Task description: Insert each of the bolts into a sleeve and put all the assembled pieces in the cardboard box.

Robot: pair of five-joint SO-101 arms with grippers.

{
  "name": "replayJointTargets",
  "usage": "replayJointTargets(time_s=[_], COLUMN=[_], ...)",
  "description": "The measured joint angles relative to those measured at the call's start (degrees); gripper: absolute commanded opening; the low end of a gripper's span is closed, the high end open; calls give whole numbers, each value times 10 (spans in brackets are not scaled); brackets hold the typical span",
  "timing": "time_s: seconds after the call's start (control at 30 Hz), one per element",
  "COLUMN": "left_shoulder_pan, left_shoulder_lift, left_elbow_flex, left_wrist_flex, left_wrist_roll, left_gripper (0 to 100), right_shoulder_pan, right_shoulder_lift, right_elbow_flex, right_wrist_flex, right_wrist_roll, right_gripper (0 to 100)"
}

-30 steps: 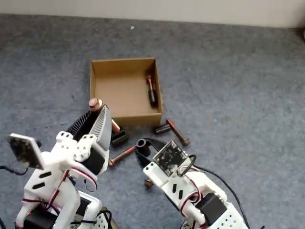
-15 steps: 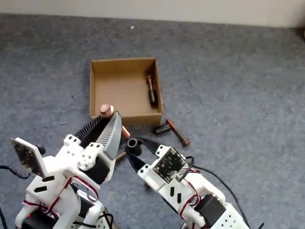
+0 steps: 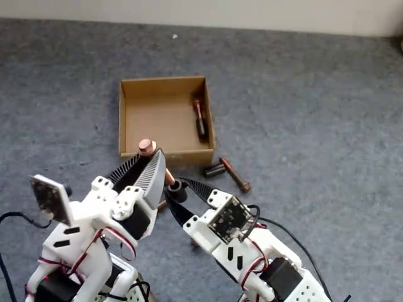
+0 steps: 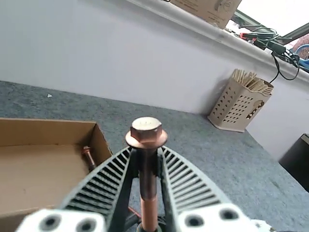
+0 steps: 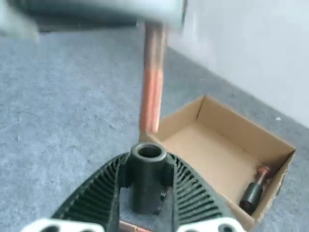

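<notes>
**Bolt lined up over sleeve, not in yet**

Left gripper (image 4: 146, 153) was clamped on a bolt (image 4: 146, 137) just under the head. That left the shank free and pointing down, ready for insertion. Right gripper (image 5: 147, 162) was closed around a sleeve (image 5: 147, 180), bore facing up at the bolt. Both parts hung in the air between the arms, just in front of the box (image 3: 165, 155).

In the right wrist view the bolt tip sat just above the sleeve mouth, roughly on axis. Couldn't tell if it touched the rim. My read: alignment done, push pending. The bolt looked slightly tilted, so it could catch on the rim.

Box held one assembled piece (image 3: 200, 121), lying against a side wall. A spare sleeve (image 3: 214, 170) and spare bolt (image 3: 234, 175) lay side by side on the counter (image 3: 315, 94), just outside the box corner. Another bolt (image 3: 162, 204) lay under the grippers, mostly hidden. So one done, one in hand, more to go.
</notes>
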State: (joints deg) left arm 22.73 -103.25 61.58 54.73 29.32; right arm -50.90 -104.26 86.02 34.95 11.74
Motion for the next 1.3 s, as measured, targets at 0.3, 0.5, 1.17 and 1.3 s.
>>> replayJointTargets(time_s=[0.3, 0.5, 1.17, 1.3], left_shoulder_pan=[-2, 27, 81, 76], left_shoulder_lift=[-5, -5, -6, -6], left_elbow_flex=[33, 37, 76, 46], left_wrist_flex=[-2, -4, 91, 134], left_wrist_roll=[0, -11, -155, -160], left_gripper=[5, 5, 196, 213], right_shoulder_pan=[0, 0, 0, -1], right_shoulder_lift=[1, 2, 2, 0], right_elbow_flex=[-5, -4, -4, -6], right_wrist_flex=[1, 1, 1, 1], right_wrist_roll=[0, 0, 0, 1], right_gripper=[5, 5, 5, 5])
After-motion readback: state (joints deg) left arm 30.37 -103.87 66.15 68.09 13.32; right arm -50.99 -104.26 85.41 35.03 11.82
